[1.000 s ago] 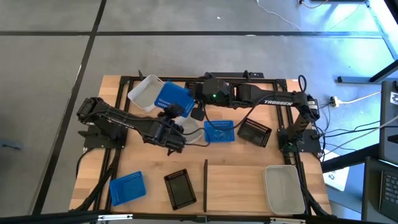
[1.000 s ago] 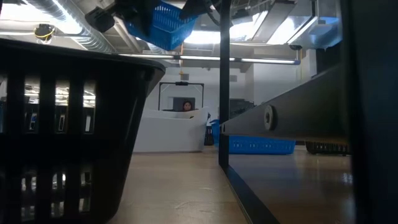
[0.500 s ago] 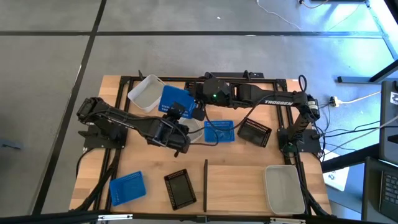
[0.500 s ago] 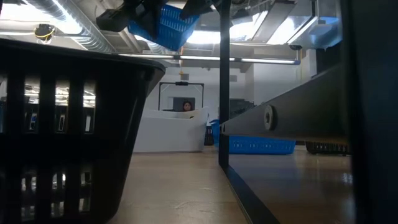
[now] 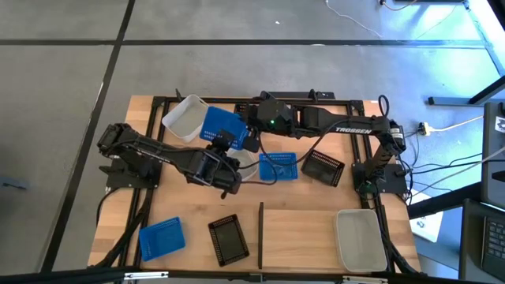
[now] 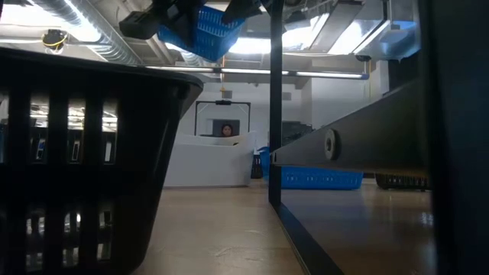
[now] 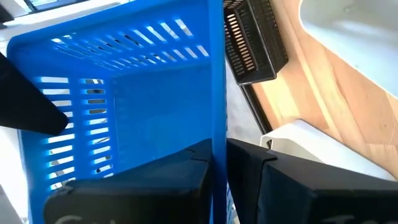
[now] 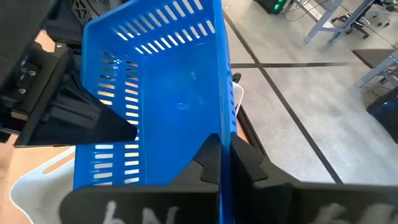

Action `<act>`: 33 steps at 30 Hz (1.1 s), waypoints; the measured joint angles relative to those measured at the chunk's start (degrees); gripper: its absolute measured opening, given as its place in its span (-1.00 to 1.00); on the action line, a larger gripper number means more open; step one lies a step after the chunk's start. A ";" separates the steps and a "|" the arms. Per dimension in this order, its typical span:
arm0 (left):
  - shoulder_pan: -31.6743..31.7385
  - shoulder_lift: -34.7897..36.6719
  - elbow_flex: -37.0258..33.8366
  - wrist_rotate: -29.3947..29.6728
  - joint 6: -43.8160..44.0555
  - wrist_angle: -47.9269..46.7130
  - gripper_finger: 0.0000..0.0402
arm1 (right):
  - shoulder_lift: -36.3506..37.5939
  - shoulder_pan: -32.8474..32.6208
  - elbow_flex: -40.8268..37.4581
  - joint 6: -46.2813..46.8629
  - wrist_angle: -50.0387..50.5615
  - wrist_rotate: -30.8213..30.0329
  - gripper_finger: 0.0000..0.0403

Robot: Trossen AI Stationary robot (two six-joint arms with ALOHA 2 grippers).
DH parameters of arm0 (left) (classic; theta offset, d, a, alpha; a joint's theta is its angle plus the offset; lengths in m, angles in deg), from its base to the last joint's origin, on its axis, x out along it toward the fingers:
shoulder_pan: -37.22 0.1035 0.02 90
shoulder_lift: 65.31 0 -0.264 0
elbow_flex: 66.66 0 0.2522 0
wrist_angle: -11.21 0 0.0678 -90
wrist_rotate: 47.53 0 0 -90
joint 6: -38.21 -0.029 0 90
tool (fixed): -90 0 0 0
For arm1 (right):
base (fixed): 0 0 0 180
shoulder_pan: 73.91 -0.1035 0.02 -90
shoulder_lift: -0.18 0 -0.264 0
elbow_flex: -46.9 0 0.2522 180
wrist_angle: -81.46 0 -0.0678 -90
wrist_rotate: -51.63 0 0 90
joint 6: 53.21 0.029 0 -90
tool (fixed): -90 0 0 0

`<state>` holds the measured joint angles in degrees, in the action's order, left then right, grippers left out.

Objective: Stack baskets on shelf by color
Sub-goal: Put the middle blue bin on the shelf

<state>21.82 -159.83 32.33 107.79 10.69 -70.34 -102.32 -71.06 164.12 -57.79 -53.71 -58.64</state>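
A bright blue slotted basket (image 5: 221,125) hangs in the air over the table's far middle, also at the low view's top (image 6: 202,27). My left gripper (image 5: 223,150) and my right gripper (image 5: 251,136) are both shut on it, on opposite walls. On the table lie two more blue baskets (image 5: 278,166) (image 5: 162,237), black baskets (image 5: 323,167) (image 5: 229,239) and white baskets (image 5: 185,117) (image 5: 248,167). The pale shelf panel (image 5: 308,237) with its black bar (image 5: 260,235) carries a white basket (image 5: 360,239). My left gripper (image 7: 219,149) pinches one side wall of the blue basket (image 7: 217,106), one finger (image 7: 186,165) inside and one outside. The basket is lifted clear of the table, tilted. My right gripper (image 8: 224,146) pinches the opposite wall (image 8: 221,81), one finger (image 8: 208,155) inside and one outside. The basket hangs free between both grippers.
A black basket (image 6: 76,153) stands close before the low camera. The table's black frame rails (image 5: 150,158) run along its left and far sides. Bare wood shows on the shelf between the bar and the white basket. A person sits far behind in the room (image 6: 227,130).
The lifted blue basket has tipped a little in the air between the two grippers, and my left gripper has shifted slightly toward the table's right. Both stay shut on it.
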 joint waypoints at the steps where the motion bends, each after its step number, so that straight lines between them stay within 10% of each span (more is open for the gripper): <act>1: 0.22 0.02 0.00 -0.78 0.01 -0.34 -0.86 | 0.00 0.00 0.00 0.00 0.00 -0.16 -0.99; 17: 2.82 0.07 0.04 -6.62 -17.89 -0.53 -0.66 | -0.04 0.00 0.04 -0.26 0.24 -0.65 -0.99; 33: 3.72 0.07 0.04 -8.15 -11.82 4.69 -0.51 | -0.04 0.00 0.04 -0.46 -0.04 -1.09 -0.99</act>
<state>25.54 -159.77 32.37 99.64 -1.13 -65.65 -102.36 -71.06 164.16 -58.25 -53.75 -59.73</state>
